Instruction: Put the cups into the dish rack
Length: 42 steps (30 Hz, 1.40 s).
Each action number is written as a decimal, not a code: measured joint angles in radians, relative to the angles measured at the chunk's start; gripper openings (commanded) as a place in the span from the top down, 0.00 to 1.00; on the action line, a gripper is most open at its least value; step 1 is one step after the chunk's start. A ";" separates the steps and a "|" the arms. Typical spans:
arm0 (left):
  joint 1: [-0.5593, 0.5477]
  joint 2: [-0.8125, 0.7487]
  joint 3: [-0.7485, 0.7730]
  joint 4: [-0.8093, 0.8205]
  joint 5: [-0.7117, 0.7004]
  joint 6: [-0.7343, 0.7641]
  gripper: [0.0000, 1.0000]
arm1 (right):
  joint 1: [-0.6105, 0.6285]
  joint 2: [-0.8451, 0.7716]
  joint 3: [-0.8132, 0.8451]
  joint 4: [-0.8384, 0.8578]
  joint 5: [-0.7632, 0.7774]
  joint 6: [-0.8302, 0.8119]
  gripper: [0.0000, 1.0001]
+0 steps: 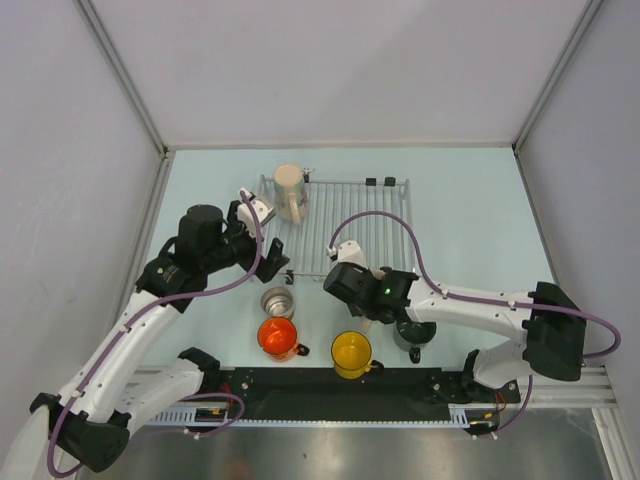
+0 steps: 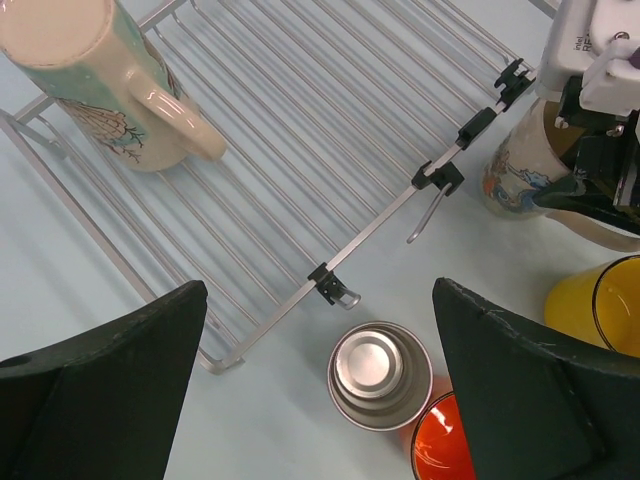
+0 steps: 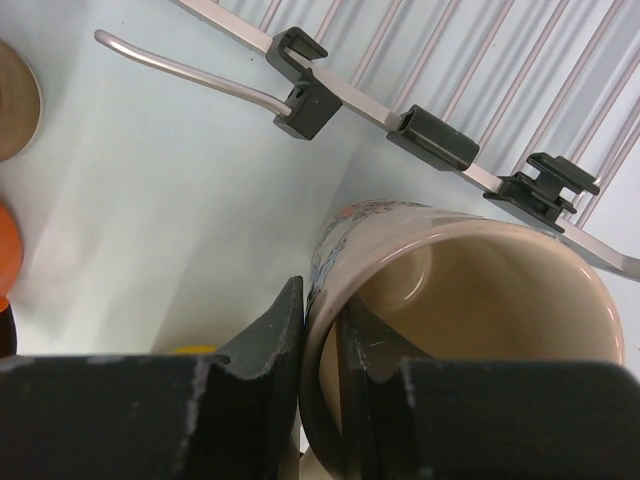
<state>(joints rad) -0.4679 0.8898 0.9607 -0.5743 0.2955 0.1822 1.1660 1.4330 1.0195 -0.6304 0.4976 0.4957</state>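
Observation:
The dish rack [image 1: 345, 215] lies flat at the back of the table. One beige mug [image 1: 289, 192] stands on its left end, also in the left wrist view [image 2: 110, 90]. My right gripper [image 3: 322, 300] is shut on the rim of the second beige mug [image 3: 470, 290], one finger inside and one outside, just outside the rack's near edge [image 3: 440, 150]. My left gripper [image 2: 318, 290] is open and empty above the rack's near left corner and the steel cup [image 2: 380, 375]. The steel cup [image 1: 278, 302], orange mug [image 1: 277, 337], yellow mug [image 1: 351, 352] and dark grey mug [image 1: 412, 335] stand near the front.
The right arm [image 1: 470, 305] reaches across the front right, over the dark grey mug. A loose wire hook [image 3: 190, 70] sticks out from the rack's near edge. Grey walls close in the table on three sides.

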 measured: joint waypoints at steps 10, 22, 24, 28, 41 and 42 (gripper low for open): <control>-0.001 0.014 0.086 -0.005 0.053 -0.042 0.00 | -0.045 -0.233 0.083 0.000 -0.139 -0.052 1.00; 0.015 0.165 0.161 0.144 0.454 -0.291 0.00 | -0.388 -0.821 -0.322 0.605 -0.573 -0.036 1.00; 0.021 0.195 0.142 0.200 0.537 -0.356 0.00 | -0.459 -0.828 -0.386 0.704 -0.649 0.022 1.00; 0.026 0.232 0.093 0.288 0.667 -0.469 0.00 | -0.521 -0.777 -0.502 0.939 -0.760 0.162 1.00; 0.158 0.316 0.031 0.410 0.897 -0.541 0.00 | -0.527 -0.614 -0.556 1.368 -0.931 0.415 1.00; 0.161 0.322 0.028 0.417 0.912 -0.541 0.00 | -0.528 -0.607 -0.556 1.373 -0.933 0.422 1.00</control>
<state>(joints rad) -0.3069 1.2114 0.9890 -0.1570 1.2079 -0.3592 0.6384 0.8257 0.4637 0.7422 -0.4358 0.9180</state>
